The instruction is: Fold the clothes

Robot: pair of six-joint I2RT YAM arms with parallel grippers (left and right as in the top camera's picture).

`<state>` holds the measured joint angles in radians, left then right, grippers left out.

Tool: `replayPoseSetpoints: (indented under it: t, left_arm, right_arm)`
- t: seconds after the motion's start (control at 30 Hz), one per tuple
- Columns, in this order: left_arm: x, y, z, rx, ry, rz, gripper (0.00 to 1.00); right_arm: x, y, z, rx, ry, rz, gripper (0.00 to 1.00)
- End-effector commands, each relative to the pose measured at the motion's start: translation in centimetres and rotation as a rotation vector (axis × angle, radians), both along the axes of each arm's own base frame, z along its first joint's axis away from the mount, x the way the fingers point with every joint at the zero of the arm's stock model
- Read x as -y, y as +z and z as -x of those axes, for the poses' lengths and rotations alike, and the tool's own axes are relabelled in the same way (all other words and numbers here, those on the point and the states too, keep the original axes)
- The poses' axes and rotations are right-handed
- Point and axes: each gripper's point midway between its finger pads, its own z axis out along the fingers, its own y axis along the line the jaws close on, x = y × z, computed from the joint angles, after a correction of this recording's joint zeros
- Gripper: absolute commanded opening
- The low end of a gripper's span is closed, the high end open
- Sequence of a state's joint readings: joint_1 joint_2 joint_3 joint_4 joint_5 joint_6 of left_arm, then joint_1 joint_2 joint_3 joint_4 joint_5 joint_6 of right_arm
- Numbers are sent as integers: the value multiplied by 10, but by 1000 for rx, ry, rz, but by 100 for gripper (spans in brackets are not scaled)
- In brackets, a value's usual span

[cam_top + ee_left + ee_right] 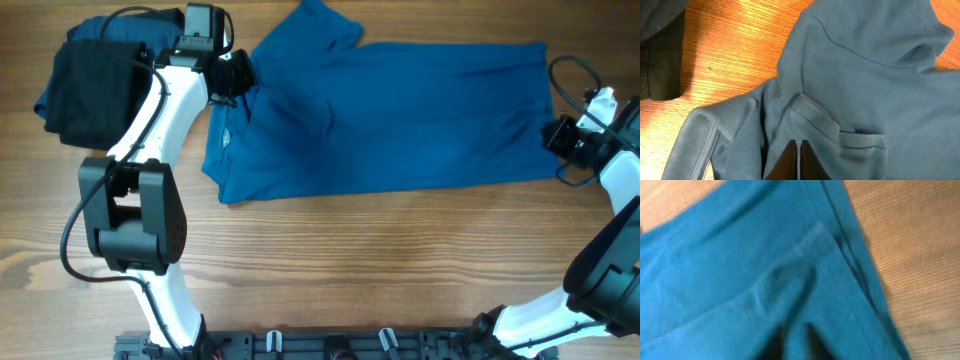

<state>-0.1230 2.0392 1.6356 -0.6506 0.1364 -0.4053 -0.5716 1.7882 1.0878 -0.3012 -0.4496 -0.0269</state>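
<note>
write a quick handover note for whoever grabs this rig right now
Left gripper: shut, empty, hovering above the blue shirt near its collar end.
Right gripper: at the hem end above the fabric, with nothing between its fingers.
The shirt lies stretched across the table, with one sleeve sticking out at the far edge. The dark clothes are heaped past the collar end.
Done: shirt laid out.
Left: fold the shirt, then the dark heap.
</note>
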Motion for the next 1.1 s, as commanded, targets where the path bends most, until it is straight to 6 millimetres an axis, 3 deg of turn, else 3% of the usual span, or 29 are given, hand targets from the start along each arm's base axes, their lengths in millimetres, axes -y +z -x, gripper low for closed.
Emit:
replayPoseSetpoints:
  t: [0.0,0.2,0.37,0.5,0.6,0.67,0.73,0.83,0.9,1.07]
  left_arm:
    - [-4,-10,0,-14,-5,-22,4]
    - [-3,-43,-5,-50,-5,-26,4]
    - [-1,-46,-22,13,-5,-19,4]
    - [0,-51,-23,12,-26,-31,4]
    - [-1,-71,-18,-33,-29,-37,4]
    - [-1,-84,-13,-70,-30,-41,4]
    - [-3,-99,-8,-104,-45,-59,4]
    - [-9,-119,-1,-148,-33,-91,4]
    - [-11,-124,4,-173,-32,-98,4]
    - [-19,-133,42,-333,-19,-132,4]
  right_arm:
    - [2,-3,-1,-51,-7,116,4]
    - [-6,-8,-20,-86,-14,302,4]
    - [-3,-39,-34,-83,-18,302,4]
    - [-3,-71,-34,-123,-11,285,4]
    - [-6,-90,-25,-178,-13,261,4]
    - [1,-98,-8,-262,-86,262,4]
    - [7,-103,5,-321,-121,273,4]
    - [7,-105,10,-339,-122,266,4]
    - [7,-108,17,-370,-123,263,4]
    - [23,-114,53,-518,-261,299,4]
